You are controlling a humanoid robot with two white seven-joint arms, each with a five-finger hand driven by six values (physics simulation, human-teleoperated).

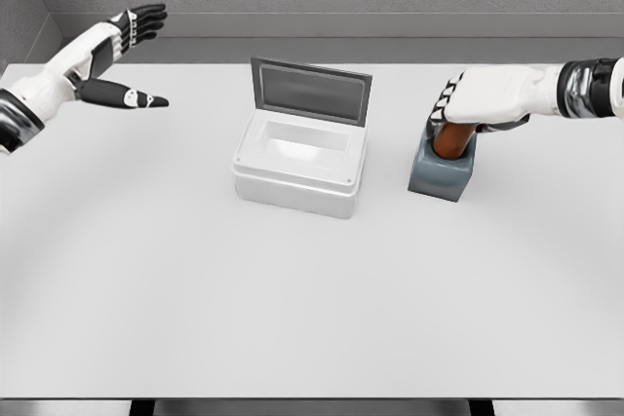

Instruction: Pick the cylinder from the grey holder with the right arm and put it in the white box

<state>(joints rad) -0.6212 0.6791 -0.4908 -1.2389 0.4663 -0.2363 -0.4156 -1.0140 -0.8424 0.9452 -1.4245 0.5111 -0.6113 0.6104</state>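
Observation:
A brown cylinder (450, 140) stands upright in the grey holder (441, 174) right of the table's middle. My right hand (465, 109) reaches in from the right edge and its fingers are curled around the cylinder's top, which they hide. The cylinder's lower part still sits inside the holder. The white box (300, 165) is left of the holder, its grey lid (310, 90) standing open at the back, its inside showing nothing. My left hand (132, 46) hovers at the far left, fingers spread, holding nothing.
The white table (292, 309) stretches wide toward the front edge. A grey wall runs behind the table's back edge. A gap of about a hand's width separates the box from the holder.

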